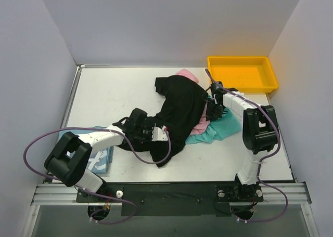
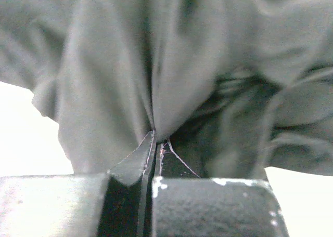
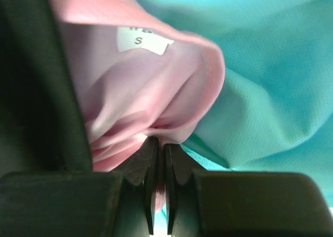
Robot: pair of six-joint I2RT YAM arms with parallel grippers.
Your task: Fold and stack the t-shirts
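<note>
The black t-shirt (image 1: 179, 109) lies rumpled across the table's middle, over the pink t-shirt (image 1: 200, 125) and next to the teal t-shirt (image 1: 221, 128). My left gripper (image 1: 158, 134) is shut on a fold of the black t-shirt (image 2: 156, 81) at its lower left part. My right gripper (image 1: 212, 108) is shut on the pink t-shirt (image 3: 140, 102) near its collar, where a size label shows; the teal t-shirt (image 3: 270, 76) lies beneath. The light blue t-shirt (image 1: 101, 156) lies folded at the near left, partly under my left arm.
A yellow plastic tray (image 1: 242, 74) stands at the back right corner. Grey walls close in the table at the left, back and right. The arms' purple cables loop over the near edge.
</note>
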